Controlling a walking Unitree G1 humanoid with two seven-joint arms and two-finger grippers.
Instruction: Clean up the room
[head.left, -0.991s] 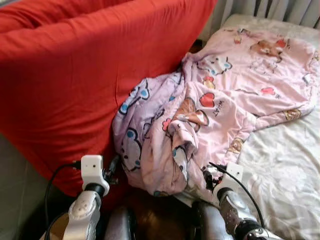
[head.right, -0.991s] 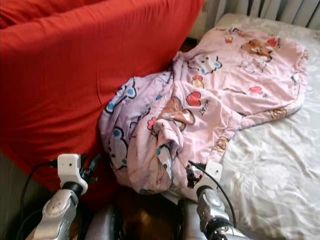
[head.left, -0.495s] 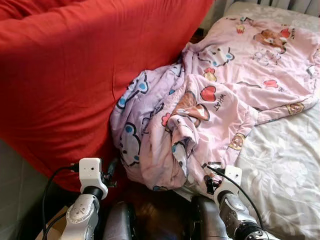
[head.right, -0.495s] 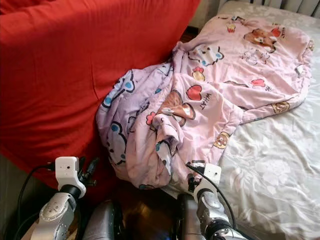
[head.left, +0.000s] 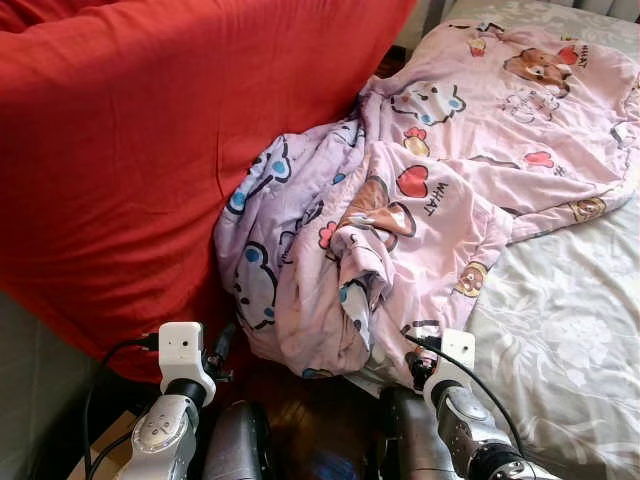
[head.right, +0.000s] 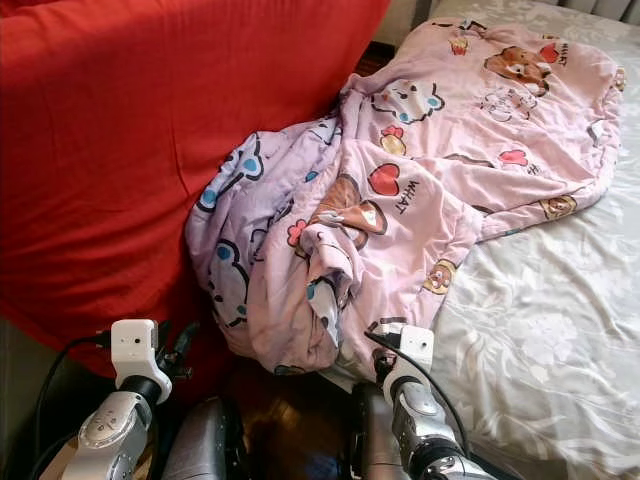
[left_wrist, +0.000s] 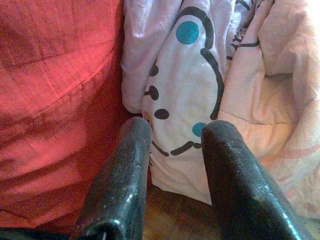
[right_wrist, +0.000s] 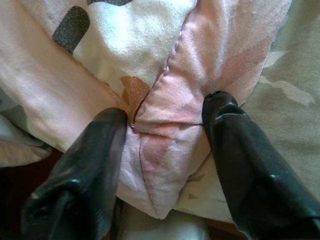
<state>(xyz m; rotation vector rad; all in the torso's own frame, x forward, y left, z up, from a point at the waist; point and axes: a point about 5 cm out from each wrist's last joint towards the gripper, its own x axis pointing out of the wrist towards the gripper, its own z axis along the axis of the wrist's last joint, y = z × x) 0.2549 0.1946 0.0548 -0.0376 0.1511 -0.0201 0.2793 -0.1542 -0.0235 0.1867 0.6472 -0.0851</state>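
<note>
Now — end effectors straddle quilt.

Both arms low, forearms reaching forward. Left gripper: fingers spread, nothing between the tips. Right gripper: fingers parted, a fold of fabric lying between them, not clamped.

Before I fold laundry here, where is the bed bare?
The bare sheet is free to the robot's right, below the pink quilt. Crowded: the quilt bunches against the red cover, with both end effectors, left and right, at its hanging edge.
</note>
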